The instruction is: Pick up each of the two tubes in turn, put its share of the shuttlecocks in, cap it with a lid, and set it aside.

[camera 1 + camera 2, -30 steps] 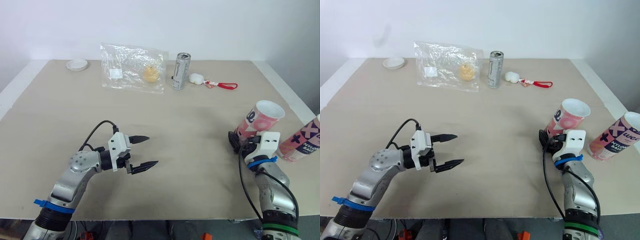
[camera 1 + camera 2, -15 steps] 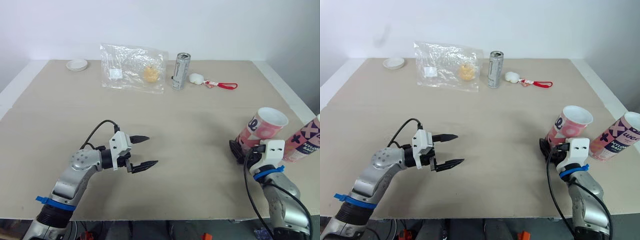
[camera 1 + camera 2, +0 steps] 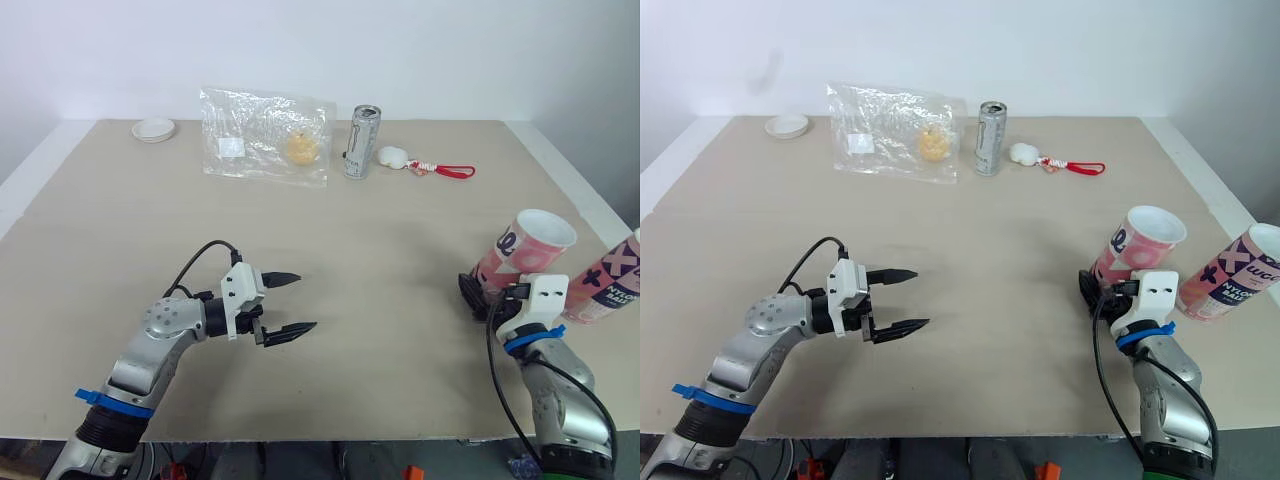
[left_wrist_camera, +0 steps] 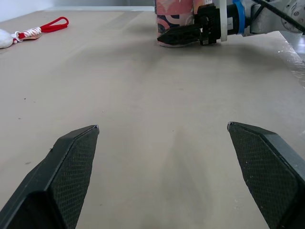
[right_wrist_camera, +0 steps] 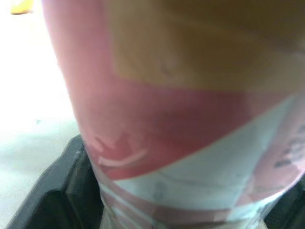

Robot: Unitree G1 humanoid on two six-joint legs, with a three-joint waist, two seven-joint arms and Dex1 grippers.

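Right end effector (image 3: 480, 297) clamps the open pink-and-white cardboard tube (image 3: 528, 248) near its base, left end effector (image 3: 303, 301) gapes empty, so filling, capping and the second pink tube (image 3: 606, 284) just beside the right end effector are not yet done.

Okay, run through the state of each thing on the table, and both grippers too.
near tube: upright, uncapped, gripped at its base.
far tube: upright, cap unclear.
right gripper: shut on near tube.
left gripper: open, empty, above the table.
can: upright.
plastic bag: lying flat, something yellow inside.
white dish: resting flat.
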